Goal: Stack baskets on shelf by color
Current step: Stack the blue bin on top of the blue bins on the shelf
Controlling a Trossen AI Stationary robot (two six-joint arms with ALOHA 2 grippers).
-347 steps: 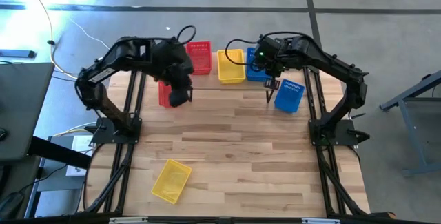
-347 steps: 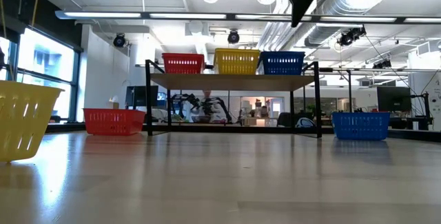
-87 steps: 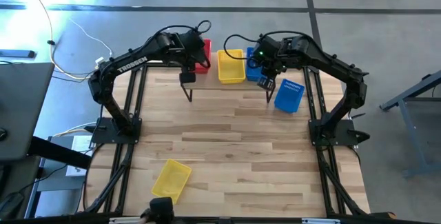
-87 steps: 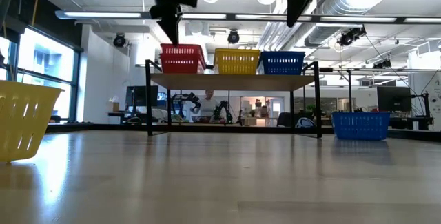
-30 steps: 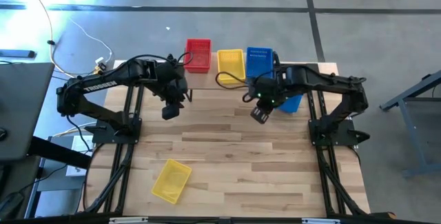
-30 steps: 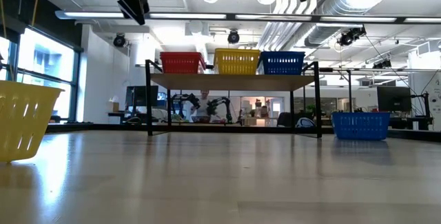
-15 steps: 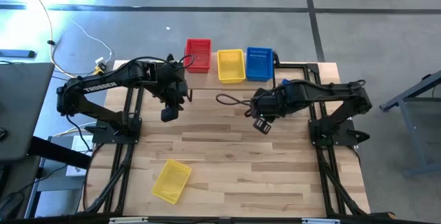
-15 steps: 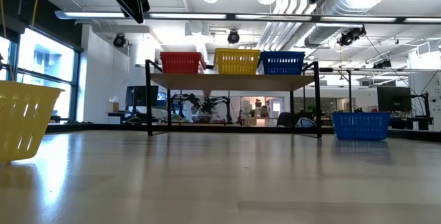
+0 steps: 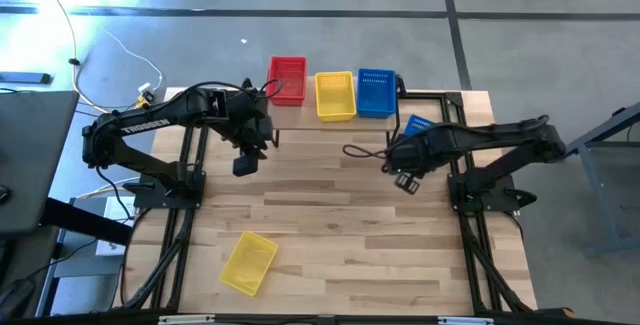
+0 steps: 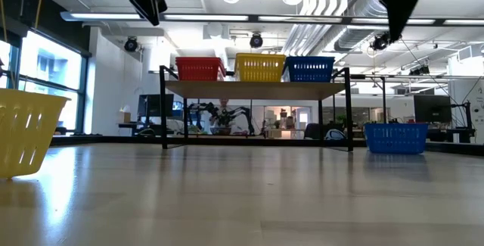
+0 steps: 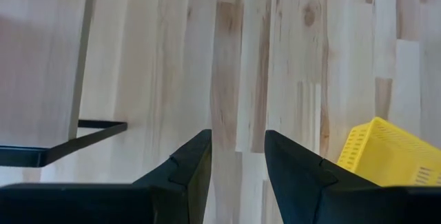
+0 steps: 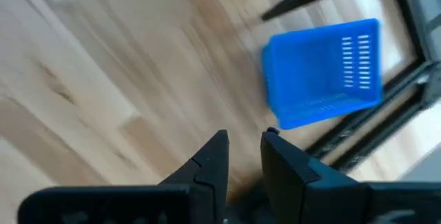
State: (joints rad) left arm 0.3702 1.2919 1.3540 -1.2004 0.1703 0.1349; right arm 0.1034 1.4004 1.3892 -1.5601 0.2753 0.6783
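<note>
On the shelf [image 10: 257,89] at the table's far edge stand a red basket [image 9: 287,78], a yellow basket [image 9: 335,95] and a blue basket [image 9: 377,92], side by side on their bases. Another blue basket [image 9: 418,125] sits on the table right of the shelf, partly under my right arm. A second yellow basket [image 9: 249,262] lies near the front left. My left gripper [image 9: 244,165] hangs open above the table, nearer than the shelf's left end. My right gripper [image 9: 405,180] hangs open just nearer than the blue table basket [image 12: 324,72], with nothing between its fingers.
The shelf's black legs [image 10: 162,110] stand on the wooden tabletop [image 9: 340,225]. Bare wood lies between the shelf and the front yellow basket [image 11: 393,155]. Black frame rails [image 9: 470,245] run along both sides of the table.
My right gripper has swung down and toward the table's right and near edges, away from the shelf, covering more of the blue basket on the table. The red basket on the table has gone from there; the other baskets have stayed in place.
</note>
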